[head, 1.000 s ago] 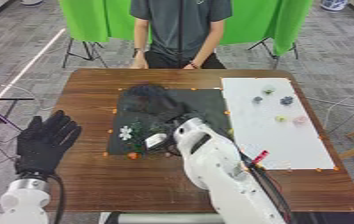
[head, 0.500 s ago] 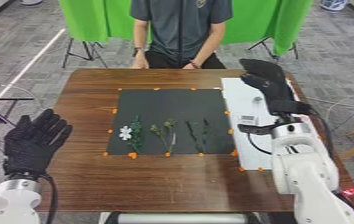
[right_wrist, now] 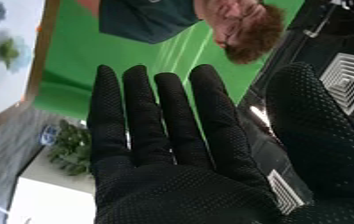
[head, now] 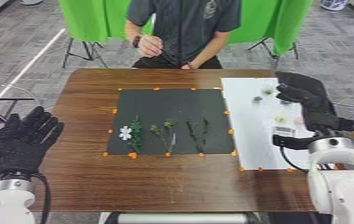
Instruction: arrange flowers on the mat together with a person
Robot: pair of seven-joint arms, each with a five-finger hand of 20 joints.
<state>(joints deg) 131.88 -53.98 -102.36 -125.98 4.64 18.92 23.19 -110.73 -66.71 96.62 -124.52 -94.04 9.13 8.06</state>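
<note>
Now, by size: brown wooden table [head: 156,187], middle of the frame; dark mat [head: 165,107], left of centre; white mat [head: 255,150], right of centre; robot's right hand [head: 310,102], upper right, drawn rightward across the white mat, fingers released, straight in the right wrist view, nothing held; robot's left hand [head: 21,145], left edge, fingers released, spread and empty; person's raised hand [head: 150,46], upper centre, newly lifted from the table edge; green sprig [head: 136,134], budded stems [head: 170,124] and dark stems [head: 204,132], upright side by side on the dark mat, unchanged; white flower [head: 125,133], beside the sprig; loose blooms [head: 281,119], on the white mat, more now uncovered; probable meaning: stem row left as set, blooms yet to be added, perhaps a turn for the person.
</note>
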